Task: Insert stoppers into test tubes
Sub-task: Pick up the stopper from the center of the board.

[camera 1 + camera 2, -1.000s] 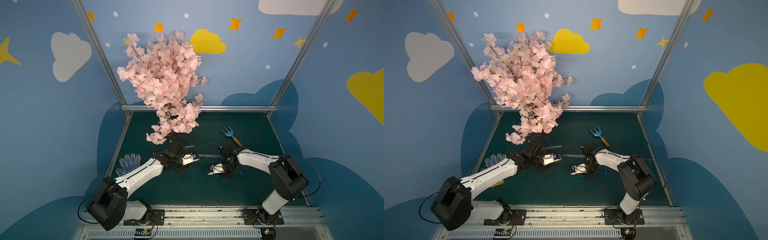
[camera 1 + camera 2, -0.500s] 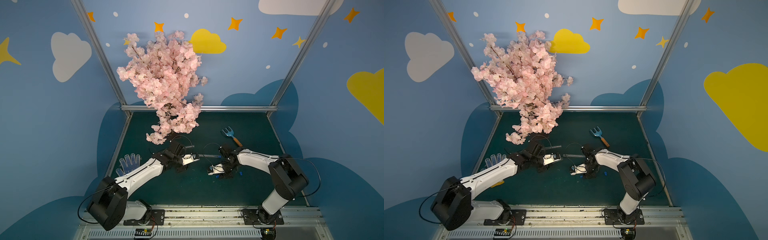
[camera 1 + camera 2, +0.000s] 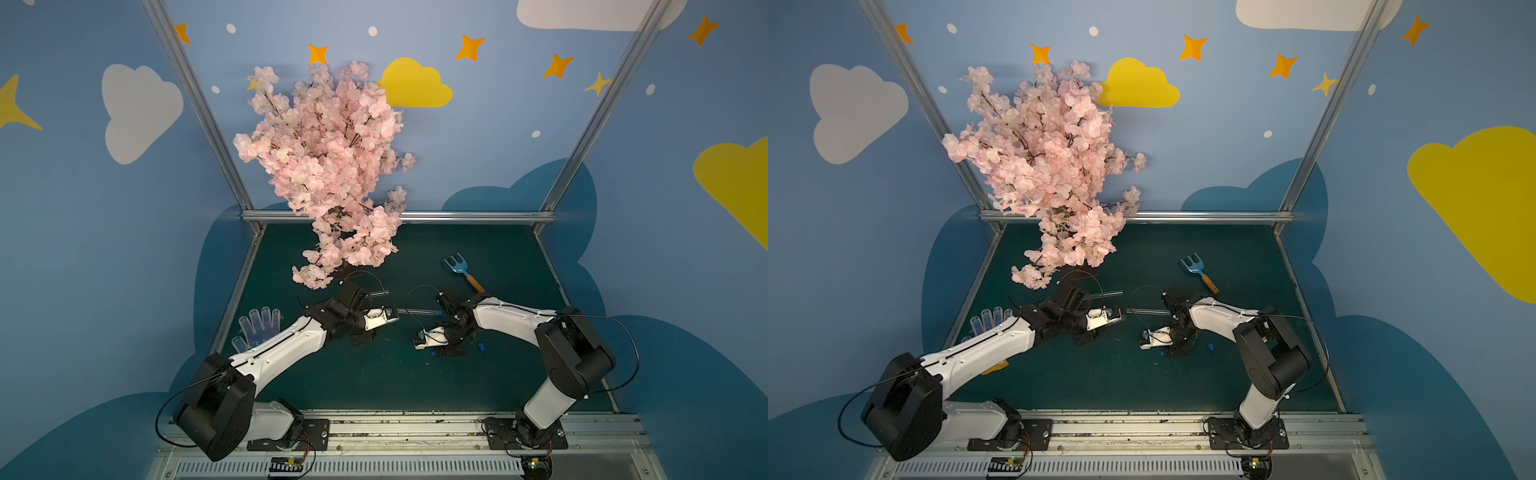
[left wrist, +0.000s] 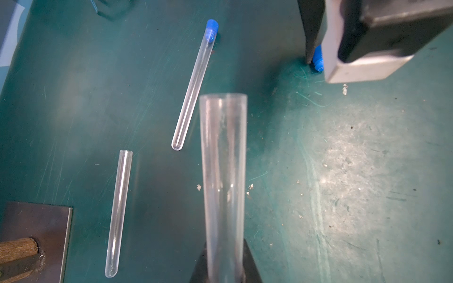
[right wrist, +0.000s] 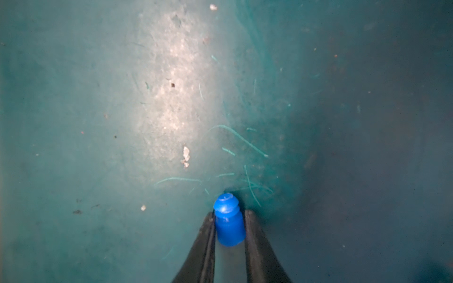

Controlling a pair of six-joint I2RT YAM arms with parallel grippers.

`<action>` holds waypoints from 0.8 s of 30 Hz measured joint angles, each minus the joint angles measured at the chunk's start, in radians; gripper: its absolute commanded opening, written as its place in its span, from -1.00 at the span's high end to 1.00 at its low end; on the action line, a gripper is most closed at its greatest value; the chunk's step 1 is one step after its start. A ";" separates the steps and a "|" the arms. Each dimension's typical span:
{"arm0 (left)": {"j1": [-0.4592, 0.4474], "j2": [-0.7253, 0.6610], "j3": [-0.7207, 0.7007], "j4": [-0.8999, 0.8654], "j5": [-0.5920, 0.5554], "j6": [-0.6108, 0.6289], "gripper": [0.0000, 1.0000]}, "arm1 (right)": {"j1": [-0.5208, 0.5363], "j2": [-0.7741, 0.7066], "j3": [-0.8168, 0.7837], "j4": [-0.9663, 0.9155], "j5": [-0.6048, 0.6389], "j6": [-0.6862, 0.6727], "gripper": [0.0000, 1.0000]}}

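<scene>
Your right gripper (image 5: 229, 213) has its two black fingers (image 5: 207, 245) pressed against either side of the gripped stopper (image 5: 229, 227). Its ribbed end points away from the wrist, low over the green mat (image 5: 122, 110). You cannot tell whether it is off the mat. Your left gripper (image 4: 224, 246) is clenched on the held tube (image 4: 223, 159), which is clear and empty, its open mouth facing away from the wrist.

Two more tubes lie flat on the mat, apart from each other. The capped tube (image 4: 193, 85) has a blue plug (image 4: 211, 27) seated in its mouth and nothing else inside. The bare tube (image 4: 119, 213) is open and empty. In a top view, a loose stopper (image 3: 482, 346) lies on the mat just beside the right arm's wrist.

From the left wrist, the gripped stopper is half hidden behind the right gripper's pale body, and the left fingers are cut off at the frame edge. In both top views the right fingers are hidden under the wrist, and the held tube is too faint to make out.

Compared with a second ago, both arms and the tubes on the mat sit where they did.

Farther out are a garden fork (image 3: 461, 270), a dotted glove (image 3: 257, 328) and a pink blossom tree (image 3: 328, 166).
</scene>
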 measured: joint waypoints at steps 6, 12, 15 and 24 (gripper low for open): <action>0.000 0.000 0.000 0.000 0.000 0.000 0.95 | 0.000 0.007 0.007 -0.003 -0.003 -0.001 0.67; 0.000 0.000 0.000 0.000 0.000 0.000 0.95 | -0.001 0.016 0.015 -0.008 -0.018 0.000 0.74; 0.000 0.000 0.000 0.000 0.000 0.000 0.95 | -0.003 0.019 0.017 -0.009 -0.024 0.003 0.75; 0.000 0.000 0.000 0.001 -0.005 0.000 0.95 | -0.013 0.019 0.015 -0.008 -0.051 0.015 0.76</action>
